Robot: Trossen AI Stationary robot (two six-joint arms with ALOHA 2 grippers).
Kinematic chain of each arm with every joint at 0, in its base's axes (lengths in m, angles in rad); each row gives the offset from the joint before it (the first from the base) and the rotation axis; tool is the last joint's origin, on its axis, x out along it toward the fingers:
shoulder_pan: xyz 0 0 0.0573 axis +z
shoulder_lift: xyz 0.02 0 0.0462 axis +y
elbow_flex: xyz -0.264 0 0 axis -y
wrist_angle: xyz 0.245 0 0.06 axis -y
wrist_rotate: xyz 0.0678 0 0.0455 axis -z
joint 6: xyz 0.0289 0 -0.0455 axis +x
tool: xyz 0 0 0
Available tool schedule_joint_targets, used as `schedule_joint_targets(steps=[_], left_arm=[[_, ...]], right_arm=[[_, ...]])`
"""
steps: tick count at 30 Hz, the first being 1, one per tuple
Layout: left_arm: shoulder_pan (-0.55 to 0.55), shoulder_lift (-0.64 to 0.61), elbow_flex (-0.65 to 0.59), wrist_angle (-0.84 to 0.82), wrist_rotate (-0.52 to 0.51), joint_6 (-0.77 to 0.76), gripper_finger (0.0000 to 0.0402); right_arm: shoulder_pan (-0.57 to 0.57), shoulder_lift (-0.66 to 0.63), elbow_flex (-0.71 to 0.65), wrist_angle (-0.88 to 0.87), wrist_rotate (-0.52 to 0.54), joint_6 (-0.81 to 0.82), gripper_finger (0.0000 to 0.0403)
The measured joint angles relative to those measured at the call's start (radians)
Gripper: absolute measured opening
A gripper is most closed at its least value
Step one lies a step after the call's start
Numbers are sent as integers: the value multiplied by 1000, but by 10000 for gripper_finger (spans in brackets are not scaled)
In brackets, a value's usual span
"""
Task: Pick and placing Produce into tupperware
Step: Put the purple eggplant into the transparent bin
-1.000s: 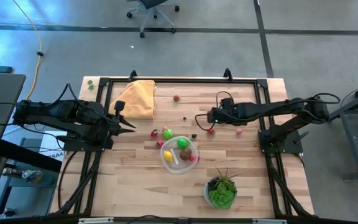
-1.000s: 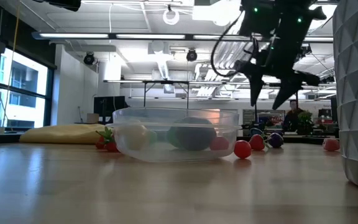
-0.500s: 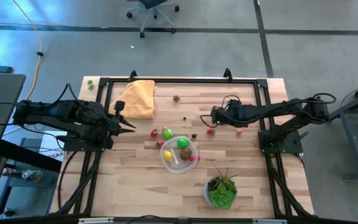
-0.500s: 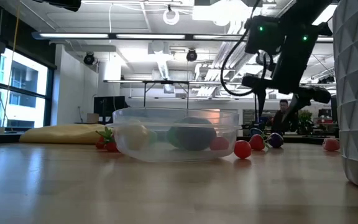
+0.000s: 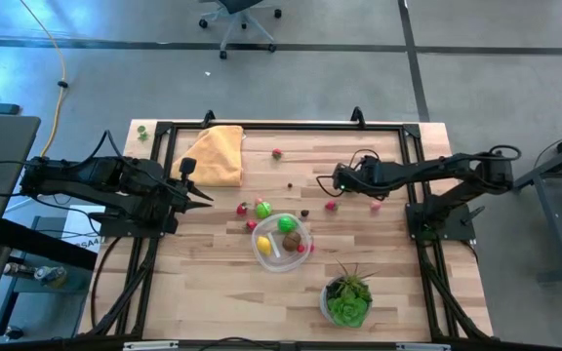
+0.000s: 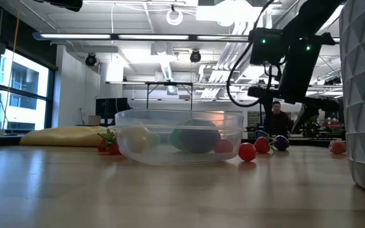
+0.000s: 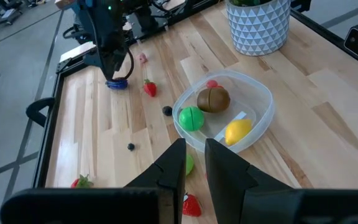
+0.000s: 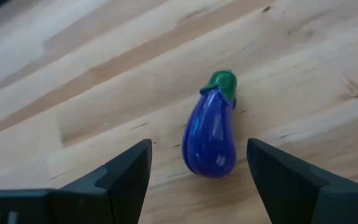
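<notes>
The right gripper (image 8: 194, 165) is hanging low over the wooden counter (image 5: 213, 292) with its two dark fingers spread wide apart, one on either side of a small glossy purple toy eggplant with a green cap (image 8: 211, 134). The fingers are not touching the eggplant; it is lying flat on the wood between them, in the centre of the right wrist view. In the high view this gripper (image 5: 338, 180) is sitting right of centre, in the upper half of the frame.

Just below it in that view, a small red toy fruit (image 5: 331, 205) is lying loose, and a pink one (image 5: 376, 206) is further right. A tiny dark piece (image 5: 303, 213) is resting nearer the middle.

Lower centre, the round clear plastic tupperware (image 5: 301, 255) is already holding several pieces: a bright green ball (image 7: 191, 118), a brown one (image 7: 214, 98), a yellow one (image 7: 237, 130) and a red one (image 7: 211, 83). Touching or just beside its upper-left rim are another green ball (image 5: 262, 209) and a few red berries (image 5: 243, 208). One red piece (image 5: 277, 153) is lying apart near the top.

The left gripper (image 7: 194, 163) is waiting at centre left, fingers nearly together and holding nothing.

Judging by this, the task is partly done: roughly four pieces are in, about as many or more are still out, and the eggplant looks to be next.

At the upper left a folded yellow cloth (image 5: 215, 154) is lying; at the bottom a white patterned pot with a green plant (image 5: 347, 300) is standing.
</notes>
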Motion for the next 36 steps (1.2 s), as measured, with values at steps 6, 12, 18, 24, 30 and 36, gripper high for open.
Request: schedule_joint_targets(steps=[6, 12, 18, 24, 30, 36], left_arm=[[0, 0, 0, 0, 0, 0, 51], [0, 0, 0, 0, 0, 0, 51], [0, 0, 0, 0, 0, 0, 51], [0, 0, 0, 0, 0, 0, 51], [0, 0, 0, 0, 0, 0, 51], [0, 0, 0, 0, 0, 0, 51]], right_arm=[[-16, 90, 0, 76, -56, 0, 254], [-16, 141, 0, 79, -65, 8, 254], [-43, 155, 0, 97, -59, 4, 254], [-82, 155, 0, 98, -66, -46, 254], [-95, 155, 0, 109, -67, -80, 254], [-95, 155, 0, 109, -74, -83, 254]])
